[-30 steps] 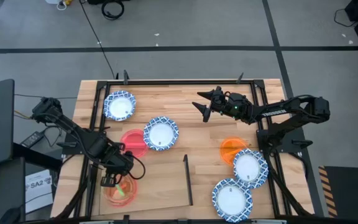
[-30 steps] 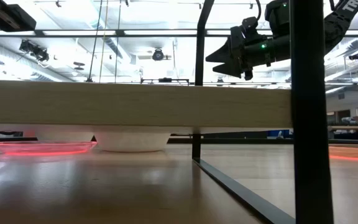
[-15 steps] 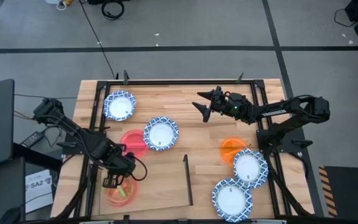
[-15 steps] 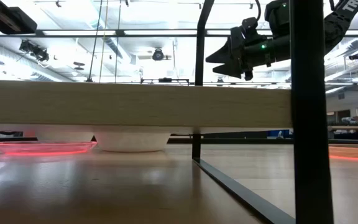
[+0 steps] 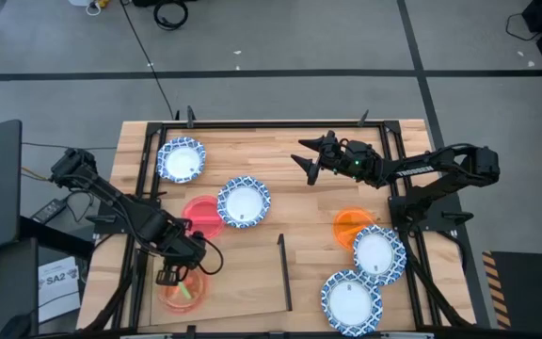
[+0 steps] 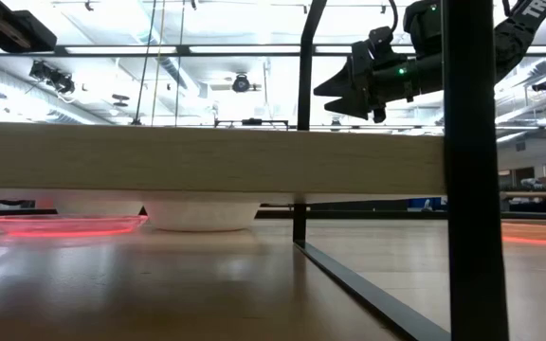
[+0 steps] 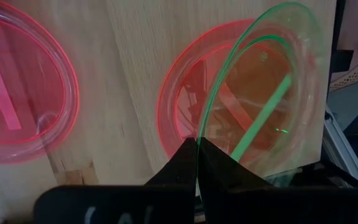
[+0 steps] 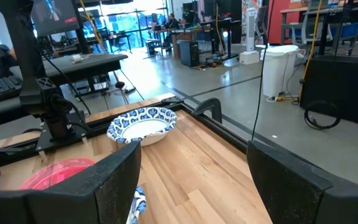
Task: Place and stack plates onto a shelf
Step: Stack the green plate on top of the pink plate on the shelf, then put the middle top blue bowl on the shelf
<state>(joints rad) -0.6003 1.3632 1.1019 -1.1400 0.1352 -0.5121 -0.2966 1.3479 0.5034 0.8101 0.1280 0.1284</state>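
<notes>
My left gripper (image 5: 169, 275) is shut on a translucent green plate (image 7: 260, 93) over the near left end of the pale shelf panel (image 5: 243, 294). Under the green plate a red-orange translucent plate (image 7: 185, 106) lies flat on the panel. A red plate (image 5: 202, 215) lies on the table beyond the panel. Blue-and-white plates lie at the far left (image 5: 181, 158), mid table (image 5: 244, 202) and near right (image 5: 378, 252), (image 5: 351, 301). An orange plate (image 5: 349, 226) is partly under one of them. My right gripper (image 5: 307, 158) is open and empty, raised over the far side. My left gripper pinches the green plate's rim (image 7: 199, 134) between its two fingers, at the edge nearest the gripper. The plate tilts down and away from the fingers over the red-orange plate. Whether its lower edge touches that plate, I cannot tell.
A thin black bar (image 5: 283, 273) runs along the shelf panel's right edge. Black frame rails border the table on the left (image 5: 144, 188) and right (image 5: 393, 188). In the low view the shelf's pale edge (image 6: 207, 159) and a black post (image 6: 467, 170) block much of the table.
</notes>
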